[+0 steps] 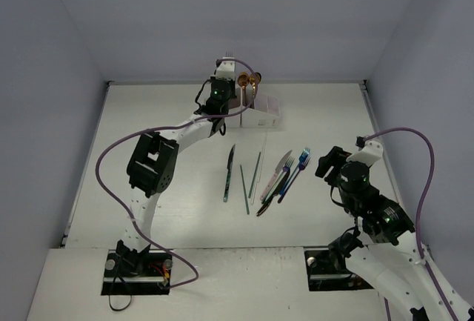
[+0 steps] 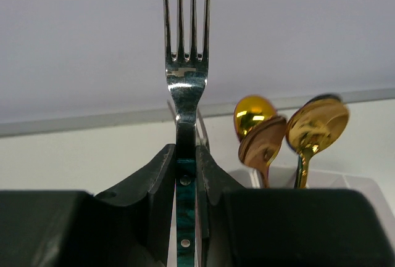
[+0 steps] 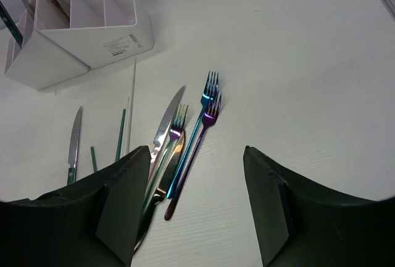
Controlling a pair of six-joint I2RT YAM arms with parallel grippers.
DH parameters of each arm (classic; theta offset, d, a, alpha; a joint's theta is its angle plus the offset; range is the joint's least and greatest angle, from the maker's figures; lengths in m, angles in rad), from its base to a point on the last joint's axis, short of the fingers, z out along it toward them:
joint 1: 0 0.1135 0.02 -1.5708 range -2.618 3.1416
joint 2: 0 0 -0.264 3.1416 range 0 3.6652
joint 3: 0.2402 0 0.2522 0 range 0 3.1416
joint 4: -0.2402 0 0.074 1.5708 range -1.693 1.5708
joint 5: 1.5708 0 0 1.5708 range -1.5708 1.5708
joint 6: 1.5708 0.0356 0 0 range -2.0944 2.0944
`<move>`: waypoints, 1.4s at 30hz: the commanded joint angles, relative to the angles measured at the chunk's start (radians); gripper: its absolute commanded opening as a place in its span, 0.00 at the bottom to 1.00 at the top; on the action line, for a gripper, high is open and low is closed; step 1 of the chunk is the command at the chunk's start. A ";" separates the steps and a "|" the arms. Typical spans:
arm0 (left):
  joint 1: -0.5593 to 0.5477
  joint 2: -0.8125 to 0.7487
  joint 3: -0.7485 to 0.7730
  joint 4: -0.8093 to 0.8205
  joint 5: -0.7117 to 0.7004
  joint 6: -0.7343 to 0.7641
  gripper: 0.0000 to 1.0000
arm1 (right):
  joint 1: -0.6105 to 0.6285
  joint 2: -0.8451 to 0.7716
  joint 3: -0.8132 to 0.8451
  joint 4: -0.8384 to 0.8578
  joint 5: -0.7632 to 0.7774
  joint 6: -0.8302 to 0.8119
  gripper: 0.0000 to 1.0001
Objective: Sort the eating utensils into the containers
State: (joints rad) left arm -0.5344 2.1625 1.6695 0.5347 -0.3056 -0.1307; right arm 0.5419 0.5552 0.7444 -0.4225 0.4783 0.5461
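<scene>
Left pincer [image 2: 186, 156] clenched on teal-handled fork [image 2: 185, 88], tines up, at left end of white organiser [image 1: 264, 116], far side of bench [image 1: 333, 121]. Lower straight, clear of gold spoons [image 2: 318, 125] standing there; release only once handle seated. Right pincer [image 3: 196, 174] released, empty, above loose forks [image 3: 208, 103] and knives [image 3: 170, 119]. Bench matte white; pale grey walls [image 1: 222, 17] around.

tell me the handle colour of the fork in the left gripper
Marbled teal-green; the fork shows it best in the left wrist view.
</scene>
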 commanded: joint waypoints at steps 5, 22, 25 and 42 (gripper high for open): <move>-0.007 -0.128 0.114 0.131 0.015 0.047 0.00 | -0.007 0.019 0.012 0.060 0.025 -0.007 0.59; -0.017 -0.019 0.086 0.143 0.013 -0.072 0.02 | -0.007 0.030 0.007 0.062 0.031 -0.012 0.59; -0.021 -0.037 0.049 0.147 0.011 -0.072 0.03 | -0.007 0.028 0.006 0.062 0.035 -0.008 0.59; -0.024 -0.244 -0.223 0.128 0.058 -0.101 0.42 | -0.008 0.176 -0.008 0.060 -0.044 0.069 0.60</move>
State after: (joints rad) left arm -0.5507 2.0746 1.4570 0.5818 -0.2688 -0.2180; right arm 0.5419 0.6596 0.7438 -0.4147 0.4506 0.5592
